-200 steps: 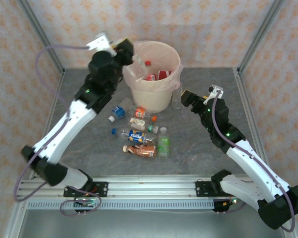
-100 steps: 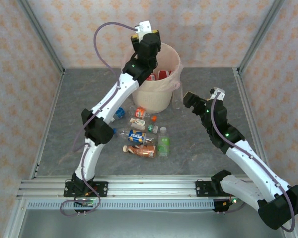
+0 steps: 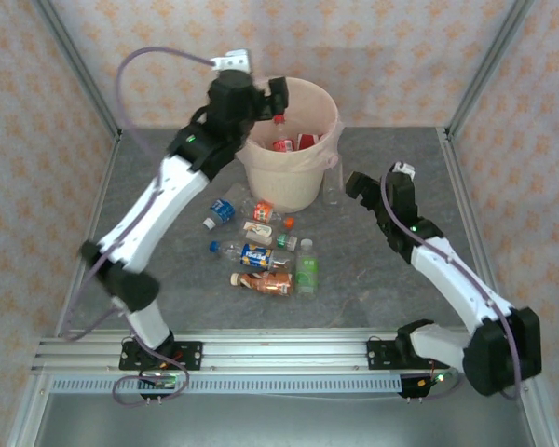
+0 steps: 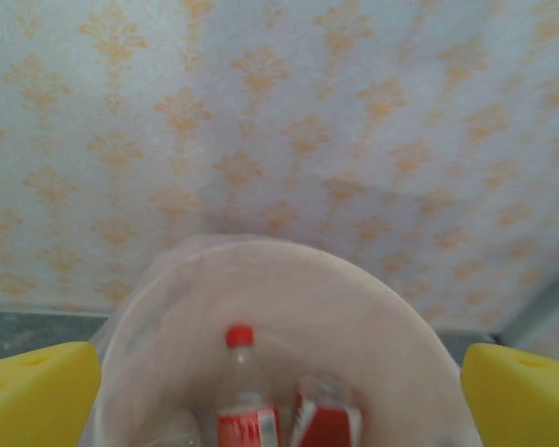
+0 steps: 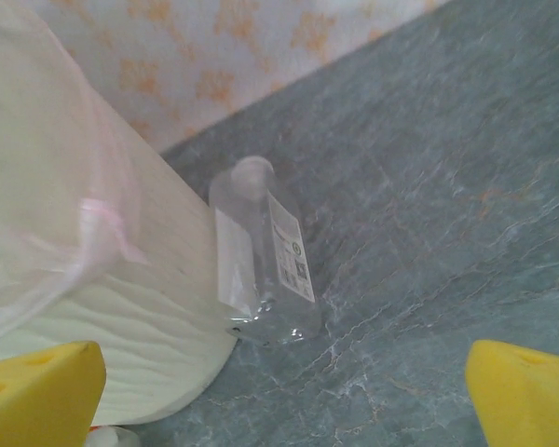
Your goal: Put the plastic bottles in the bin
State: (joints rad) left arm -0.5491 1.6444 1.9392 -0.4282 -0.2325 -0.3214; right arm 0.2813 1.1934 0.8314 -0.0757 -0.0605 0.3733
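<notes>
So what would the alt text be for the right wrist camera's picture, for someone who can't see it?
A clear plastic bottle with a white label lies beside the cream bin and its pinkish liner, on a grey stone-patterned table. The right gripper has its two yellow fingertips wide apart in the bottom corners, holding nothing. Patterned wallpaper shows behind.
</notes>
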